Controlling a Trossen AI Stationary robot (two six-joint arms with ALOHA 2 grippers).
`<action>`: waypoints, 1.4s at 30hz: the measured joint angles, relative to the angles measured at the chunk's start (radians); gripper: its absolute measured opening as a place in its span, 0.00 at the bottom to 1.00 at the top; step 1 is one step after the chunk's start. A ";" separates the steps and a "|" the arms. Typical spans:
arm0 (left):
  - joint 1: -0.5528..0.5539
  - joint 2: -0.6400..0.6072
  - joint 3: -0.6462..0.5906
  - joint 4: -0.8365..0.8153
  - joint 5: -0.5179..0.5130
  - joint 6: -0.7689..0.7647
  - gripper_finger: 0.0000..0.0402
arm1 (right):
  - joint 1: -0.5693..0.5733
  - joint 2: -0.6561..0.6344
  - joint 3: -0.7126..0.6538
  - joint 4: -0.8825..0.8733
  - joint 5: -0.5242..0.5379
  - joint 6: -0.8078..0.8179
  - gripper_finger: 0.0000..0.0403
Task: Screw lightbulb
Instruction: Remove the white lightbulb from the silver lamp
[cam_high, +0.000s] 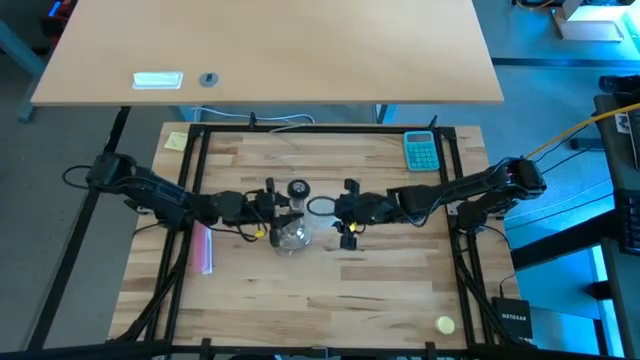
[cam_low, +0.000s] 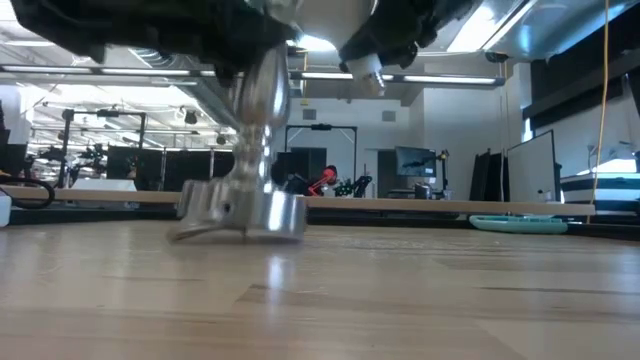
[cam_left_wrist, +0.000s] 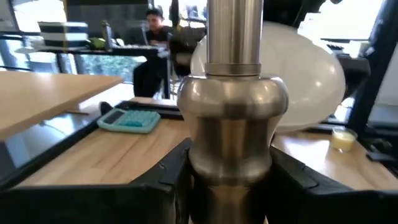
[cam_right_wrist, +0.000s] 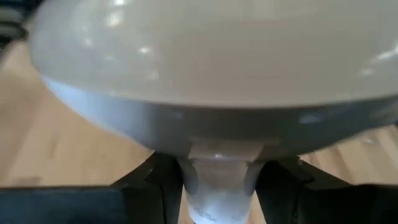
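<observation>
**Both grippers loaded at mid-table**

Your left gripper (cam_left_wrist: 230, 180) is clamped on the silvery stand (cam_low: 250, 200), whose base hangs just above the table (cam_high: 330, 290) near its middle. Your right gripper (cam_right_wrist: 217, 180) grips the bulb (cam_right_wrist: 211, 81) by its neck, just beside the stand's stem. The near half of the table is bare wood. A teal calculator (cam_high: 421, 151) lies toward the far right corner, well apart. A pink strip (cam_high: 205, 250) lies left of the stand. A black box (cam_high: 513, 321) off the right edge reads NETGEAR.

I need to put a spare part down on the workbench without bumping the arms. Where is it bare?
Bare wood spans the near half between the pink strip and the yellow object, and the far edge between the sticky note and calculator. The middle is crowded: left gripper, socket stand, lightbulb, right gripper.
</observation>
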 joint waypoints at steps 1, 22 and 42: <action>0.009 0.022 0.000 0.018 0.022 0.000 0.32 | 0.015 0.000 0.000 -0.023 0.029 0.001 0.39; 0.019 -0.016 0.000 -0.237 0.029 -0.015 0.56 | 0.144 -0.001 -0.139 -0.162 0.176 0.189 0.39; -0.030 -0.491 -0.001 -0.956 0.028 -0.215 0.61 | 0.032 0.074 -0.139 -0.341 0.075 0.179 0.39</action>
